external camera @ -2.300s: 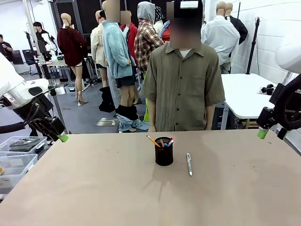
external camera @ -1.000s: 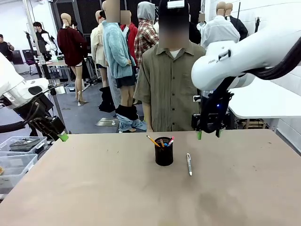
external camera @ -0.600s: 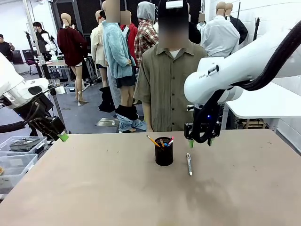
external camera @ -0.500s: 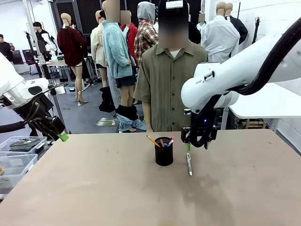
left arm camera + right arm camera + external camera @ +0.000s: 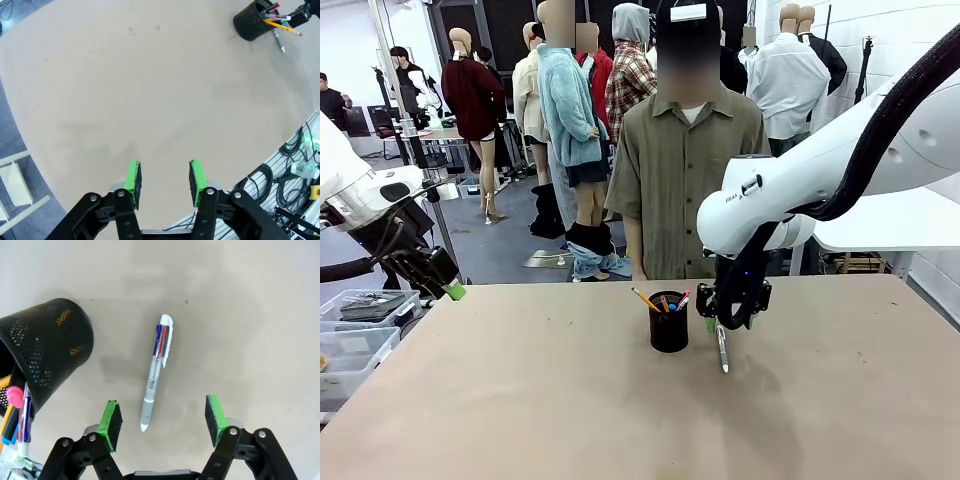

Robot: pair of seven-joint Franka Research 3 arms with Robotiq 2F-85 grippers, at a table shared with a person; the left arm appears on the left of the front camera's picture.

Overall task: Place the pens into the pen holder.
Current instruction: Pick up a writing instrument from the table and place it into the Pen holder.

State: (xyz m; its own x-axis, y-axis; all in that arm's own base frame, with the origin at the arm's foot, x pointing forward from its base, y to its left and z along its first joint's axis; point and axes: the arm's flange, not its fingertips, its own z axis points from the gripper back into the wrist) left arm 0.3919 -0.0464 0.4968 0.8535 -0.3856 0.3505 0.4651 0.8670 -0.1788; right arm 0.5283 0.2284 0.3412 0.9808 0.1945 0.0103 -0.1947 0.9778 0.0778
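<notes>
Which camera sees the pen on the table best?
Right wrist view: the pen lies whole and close. The front view shows it small, under the right tool. The left wrist view shows a distant sliver.

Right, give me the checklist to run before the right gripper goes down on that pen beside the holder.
1. Right gripper open and empty: ok.
2. Pen lying flat within the gripper's gap, somewhat off centre: ok.
3. Pen apart from the pen holder, not touching it: ok.
4. Pen holder upright: ok.
5. Left gripper open, far from the pen: ok.
6. Right gripper's height above the table: a few centimetres.
</notes>
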